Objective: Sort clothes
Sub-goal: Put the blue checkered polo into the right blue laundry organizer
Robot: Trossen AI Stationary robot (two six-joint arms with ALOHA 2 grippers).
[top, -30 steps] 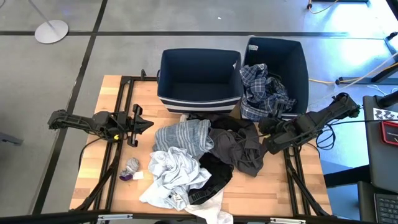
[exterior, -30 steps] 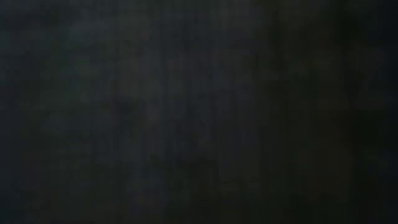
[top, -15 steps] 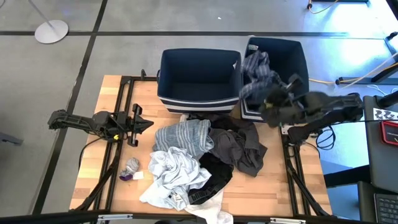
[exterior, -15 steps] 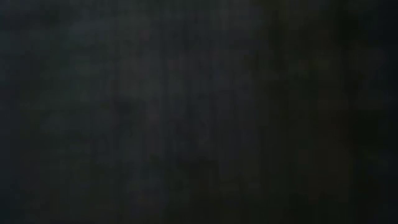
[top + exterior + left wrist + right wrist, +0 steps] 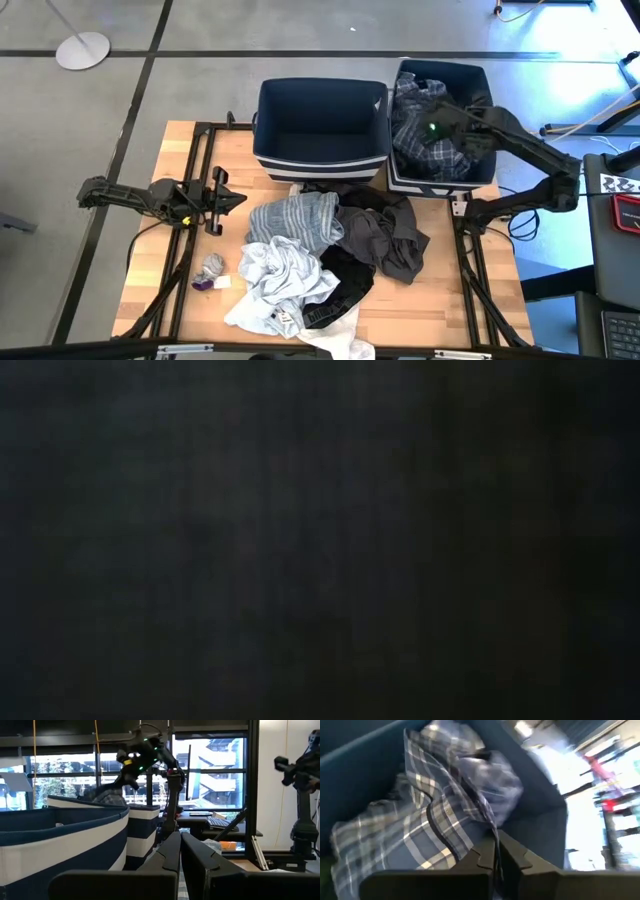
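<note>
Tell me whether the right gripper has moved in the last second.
Yes. The right gripper went from the table's right edge up over the right bin, carrying the plaid shirt.

Workroom with grey floor and big windows
A round white stand base (image 5: 82,49) sits on the floor; daylit windows (image 5: 210,767) show a building outside

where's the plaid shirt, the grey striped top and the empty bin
plaid shirt (image 5: 428,143), high view, middle of the bunched cloth
grey striped top (image 5: 297,220), high view, its centre
empty bin (image 5: 320,158), high view, front wall

A wooden table (image 5: 150,260) bears a heap of clothes (image 5: 320,250) and two navy bins (image 5: 320,160).
</note>
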